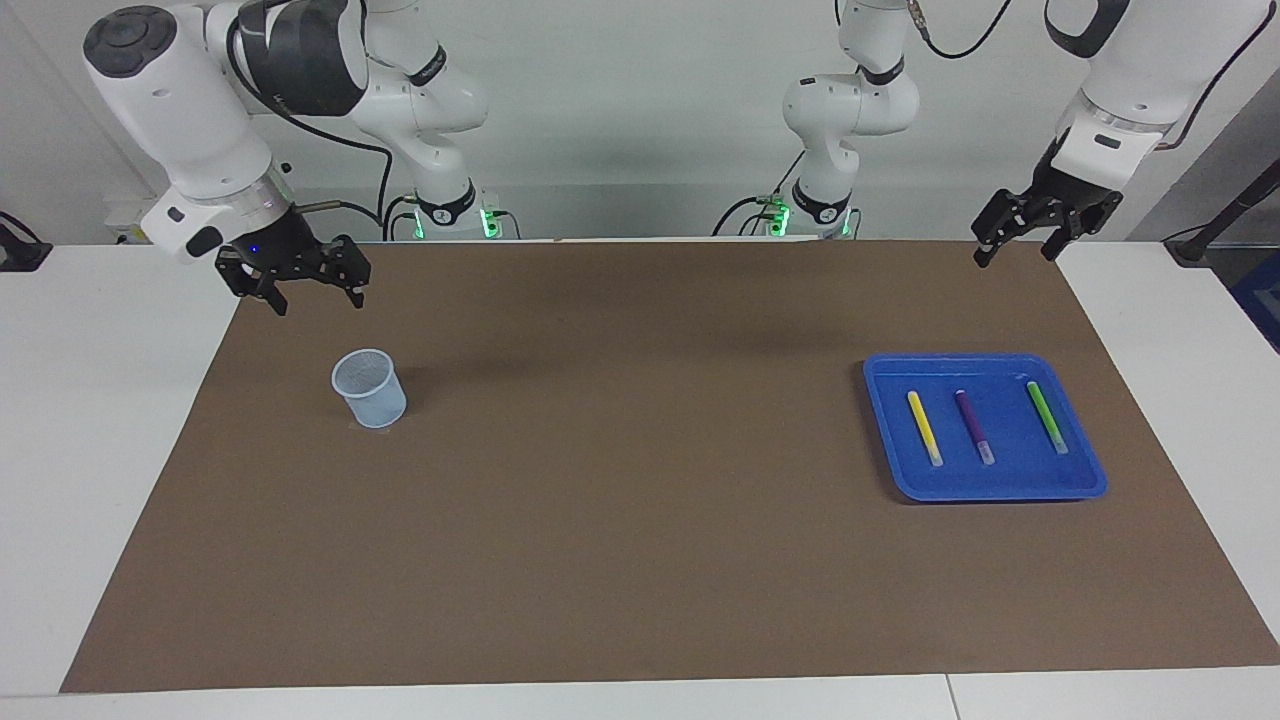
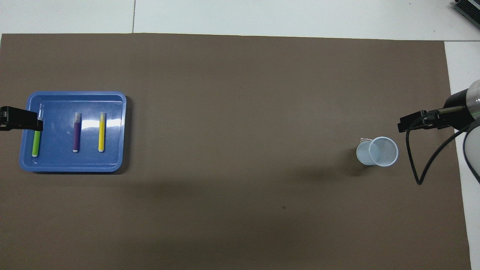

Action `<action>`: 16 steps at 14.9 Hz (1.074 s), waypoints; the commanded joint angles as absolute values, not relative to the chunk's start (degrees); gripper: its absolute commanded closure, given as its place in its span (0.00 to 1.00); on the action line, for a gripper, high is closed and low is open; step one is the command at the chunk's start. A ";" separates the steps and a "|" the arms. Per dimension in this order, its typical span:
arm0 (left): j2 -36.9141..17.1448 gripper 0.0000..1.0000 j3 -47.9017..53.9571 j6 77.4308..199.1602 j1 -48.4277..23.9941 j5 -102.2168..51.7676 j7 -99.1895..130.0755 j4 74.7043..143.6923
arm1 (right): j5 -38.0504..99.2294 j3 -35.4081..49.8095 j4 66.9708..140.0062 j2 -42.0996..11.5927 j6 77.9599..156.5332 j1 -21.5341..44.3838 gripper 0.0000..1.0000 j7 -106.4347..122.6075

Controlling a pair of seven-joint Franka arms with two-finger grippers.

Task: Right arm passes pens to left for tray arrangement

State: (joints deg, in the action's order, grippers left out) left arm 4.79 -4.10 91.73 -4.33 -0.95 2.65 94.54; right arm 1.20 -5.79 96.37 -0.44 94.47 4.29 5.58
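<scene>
Three pens lie side by side in the blue tray (image 1: 985, 492) (image 2: 71, 94) at the left arm's end: yellow (image 1: 924, 427) (image 2: 101, 132), purple (image 1: 973, 427) (image 2: 76, 133) and green (image 1: 1047, 417) (image 2: 36, 144). My left gripper (image 1: 1015, 255) (image 2: 22, 122) hangs open and empty, high above the mat beside the tray. In the overhead view it covers the tray's outer rim and the green pen's pale end. My right gripper (image 1: 316, 302) (image 2: 412, 125) waits open and empty in the air by the cup.
A small translucent bluish cup (image 1: 370, 388) (image 2: 377, 151) stands upright and empty at the right arm's end. A brown mat (image 1: 640, 520) covers the white table. A black cable (image 2: 416, 165) loops down from the right wrist.
</scene>
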 commanded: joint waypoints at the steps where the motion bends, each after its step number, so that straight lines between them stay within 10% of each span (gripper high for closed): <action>1: 5.10 0.00 -2.21 93.25 -3.79 -0.88 2.81 94.75 | 1.32 -5.36 95.19 -1.05 93.43 3.96 0.00 4.66; 16: 5.10 0.00 0.79 92.46 -0.88 1.32 2.46 94.83 | 1.32 -5.36 95.19 -1.05 93.43 3.96 0.00 4.66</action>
State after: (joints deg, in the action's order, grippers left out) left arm 4.67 0.29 92.54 -1.27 0.03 2.85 94.57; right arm 1.19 -5.79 96.37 -0.45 94.47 4.29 5.58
